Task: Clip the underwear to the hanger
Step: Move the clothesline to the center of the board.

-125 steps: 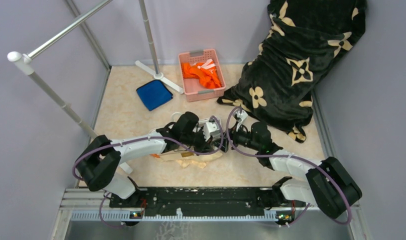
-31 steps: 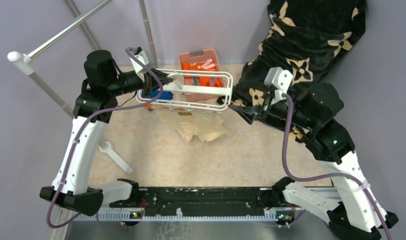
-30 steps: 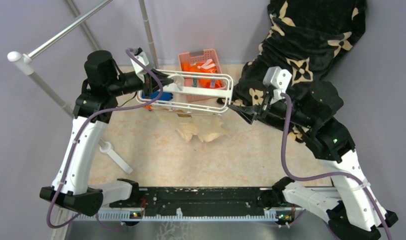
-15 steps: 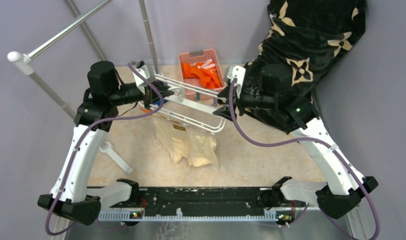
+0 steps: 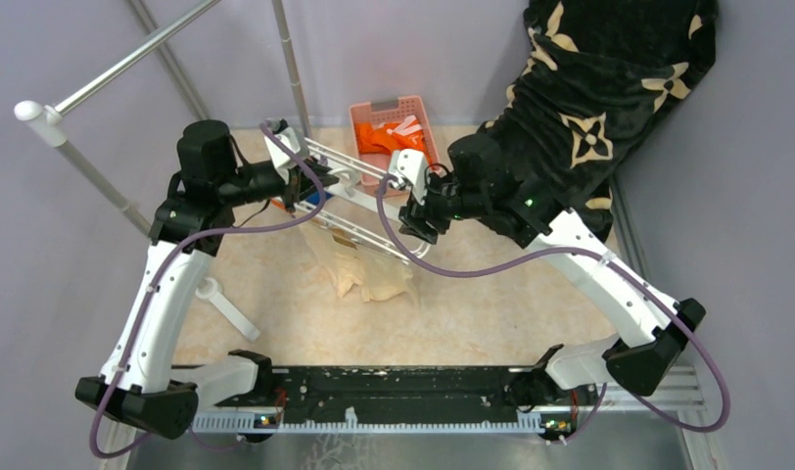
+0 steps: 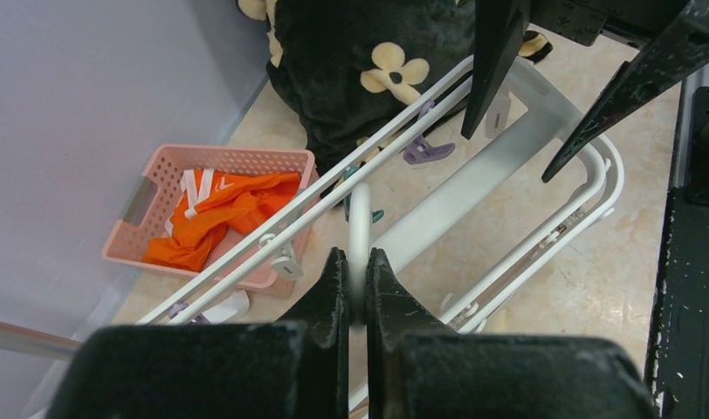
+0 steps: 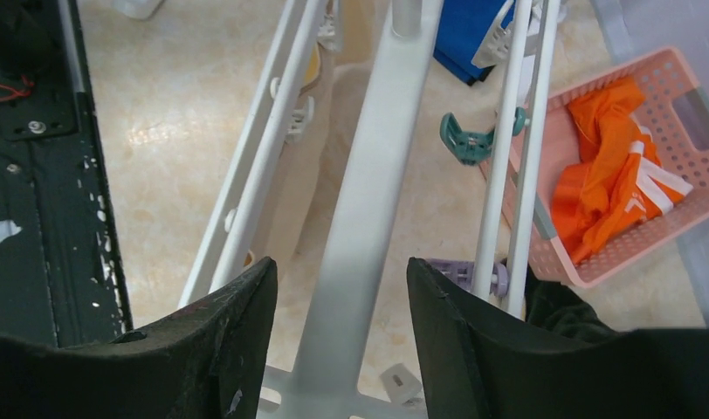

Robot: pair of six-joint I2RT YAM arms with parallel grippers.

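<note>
Right gripper (image 5: 418, 211) has swung to the hanger's (image 7: 368, 175) 3 o'clock, jaws apart astride its stiff bar, likely the firmest hold. Left gripper (image 6: 355, 262) clamps its top; underwear (image 5: 369, 274) dangles limp.

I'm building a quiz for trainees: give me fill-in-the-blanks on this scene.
The left gripper is shut on the hanger's ____.
The right gripper straddles the hanger's middle bar, jaws ____.
The beige ____ hangs from the hanger.
The pink basket holds ____ clothes.
Missing: hook; open; underwear; orange.

Right gripper (image 7: 340, 266) swung in from beyond the hanger (image 7: 373, 166) end, now straddling its middle bar; hanger tilted steeper.
</note>
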